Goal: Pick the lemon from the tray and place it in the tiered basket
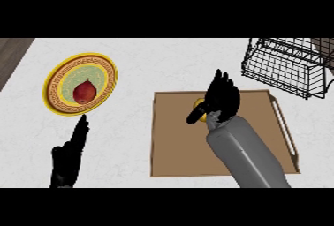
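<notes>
Our right hand [218,99] reaches forward from a grey forearm that comes in at the lower right and slants up and left; its fingers point away from us while the thumb bends down at the left; our left hand [70,152] rests open at the lower left, fingers straight, pointing up.

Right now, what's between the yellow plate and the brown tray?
In the head view, only bare white counter lies between the plate and the tray; the left hand rests lower down.
</notes>
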{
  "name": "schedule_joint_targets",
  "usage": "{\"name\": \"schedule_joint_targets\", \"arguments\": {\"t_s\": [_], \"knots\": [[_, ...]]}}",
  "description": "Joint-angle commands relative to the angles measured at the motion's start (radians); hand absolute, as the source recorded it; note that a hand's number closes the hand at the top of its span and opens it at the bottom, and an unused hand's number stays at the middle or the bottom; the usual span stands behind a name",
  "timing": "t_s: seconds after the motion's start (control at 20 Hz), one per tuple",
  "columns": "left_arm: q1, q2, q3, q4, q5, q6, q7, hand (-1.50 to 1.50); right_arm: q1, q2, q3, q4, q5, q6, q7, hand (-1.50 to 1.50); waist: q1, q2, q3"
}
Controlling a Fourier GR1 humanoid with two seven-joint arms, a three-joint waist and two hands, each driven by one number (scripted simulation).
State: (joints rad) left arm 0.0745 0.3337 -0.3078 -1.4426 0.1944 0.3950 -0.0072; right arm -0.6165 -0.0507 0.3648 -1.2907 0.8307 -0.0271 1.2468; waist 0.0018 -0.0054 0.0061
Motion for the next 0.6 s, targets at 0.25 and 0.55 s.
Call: {"name": "schedule_joint_targets", "arguments": {"t_s": [0.25, 0.55], "knots": [[0.013, 0.003, 0.022, 0.048, 0.013, -0.030, -0.024, 0.00, -0.057, 0.050, -0.059, 0.098, -0.040, 0.113, 0.241, -1.50, 0.007, 0.002, -0.008], [-0.039, -0.024, 0.021, 0.050, -0.002, -0.005, 0.017, 0.00, -0.077, 0.050, -0.115, 0.160, -0.029, 0.127, 0.209, -1.50, -0.002, 0.005, -0.007]]}}
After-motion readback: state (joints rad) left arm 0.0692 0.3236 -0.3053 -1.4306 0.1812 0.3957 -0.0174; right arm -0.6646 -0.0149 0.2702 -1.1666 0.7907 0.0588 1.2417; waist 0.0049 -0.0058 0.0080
